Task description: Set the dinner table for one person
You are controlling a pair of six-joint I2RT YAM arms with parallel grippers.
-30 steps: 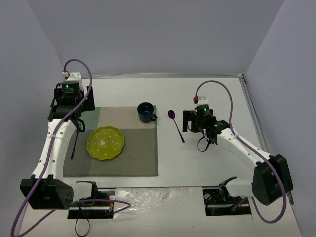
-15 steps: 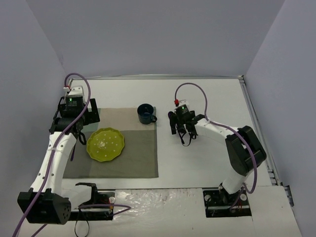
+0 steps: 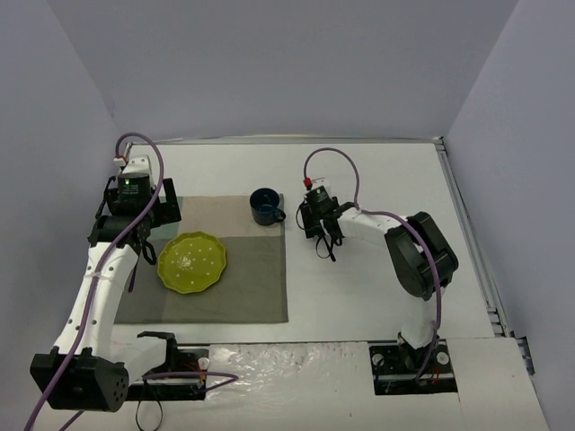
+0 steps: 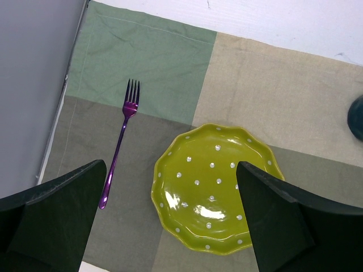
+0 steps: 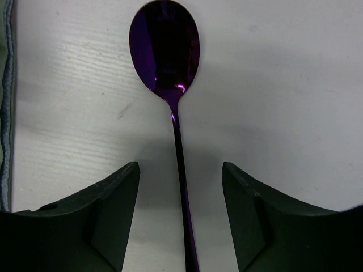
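**Right gripper straddling a purple spoon on the white table**

The right gripper point(image 5: 180, 187) sits low over the spoon point(image 5: 164, 48). Its dark jaws are partly apart, one on each side of the thin handle, with a gap on both sides, so nothing is gripped. The left gripper point(image 4: 170, 170) hangs wide open and empty above the plate point(image 4: 212, 192) and fork point(image 4: 120, 146).

Likely risks: the handle is a slim, polished rod lying flat on a hard surface. If one finger reaches it first, the spoon could skid or swing sideways. If the grip lands too high, the rod may slip out. The heavier oval bowl at the far end could tip a loose hold.

The dinner table point(image 3: 377, 180) is a large, flat, white rectangle with faint grain, filling the scene. On its left half lies a matte patchwork placemat point(image 4: 153, 56) in grey-green cloth. The plate is glossy lime green with white dots and a scalloped rim. The fork is mirror-bright purple metal, like the spoon. A dark blue cup point(image 3: 265, 205) stands at the placemat's far right corner.
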